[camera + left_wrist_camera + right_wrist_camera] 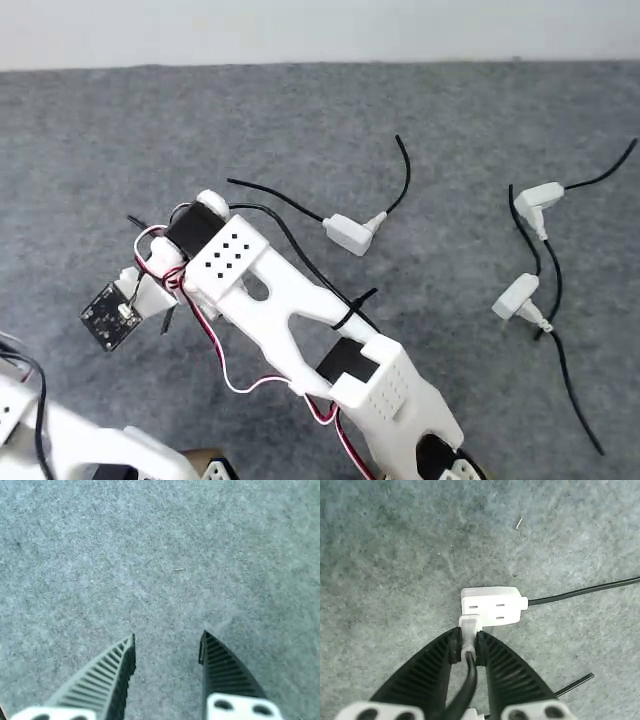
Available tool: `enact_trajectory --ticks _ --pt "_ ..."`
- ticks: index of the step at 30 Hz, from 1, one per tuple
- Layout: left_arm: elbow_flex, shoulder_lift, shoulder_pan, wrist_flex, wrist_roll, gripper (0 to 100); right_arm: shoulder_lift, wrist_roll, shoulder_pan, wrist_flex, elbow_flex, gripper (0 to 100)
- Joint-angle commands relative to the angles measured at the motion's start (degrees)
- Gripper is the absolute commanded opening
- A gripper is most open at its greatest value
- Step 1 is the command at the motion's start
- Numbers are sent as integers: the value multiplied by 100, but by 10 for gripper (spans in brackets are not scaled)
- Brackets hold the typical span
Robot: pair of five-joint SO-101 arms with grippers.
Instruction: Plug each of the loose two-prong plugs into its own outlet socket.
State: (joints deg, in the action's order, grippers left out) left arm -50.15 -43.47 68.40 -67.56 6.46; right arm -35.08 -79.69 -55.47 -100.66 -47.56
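Black jaws, right gripper (468, 642): clenched on a small white plug (469, 624), which is gripped at its neck, where its black cord (468, 677) passes back between the fingers.
Plug: held against the slotted face of a white socket block (492, 606); whether the prongs are seated cannot be told.
Socket block: laid flat on grey carpet (380, 555), with a second cord (580, 594) led away from its far end.
Left gripper (167, 647): released, its jaws spread apart above the carpet.
Sliver (179, 569): a tiny metal piece, seen on the carpet beyond the left jaws.
High view: a white arm (300, 300) is stretched across the carpet; a near block (350, 233) is seen just beside it, while an upper block (541, 195) and a lower block (518, 296) are set near each other, well apart from it, all with black cords attached.
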Motion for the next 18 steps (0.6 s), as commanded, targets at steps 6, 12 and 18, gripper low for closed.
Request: enact_trajectory --ticks 6,12,18 --pt "22 -132 -26 229 70 212 374 -79 4 -154 35 9" --pt "-66 -141 -26 378 79 212 365 -79 215 -145 44 9" --pt "-66 -141 -26 378 79 212 356 -70 233 -110 44 9"
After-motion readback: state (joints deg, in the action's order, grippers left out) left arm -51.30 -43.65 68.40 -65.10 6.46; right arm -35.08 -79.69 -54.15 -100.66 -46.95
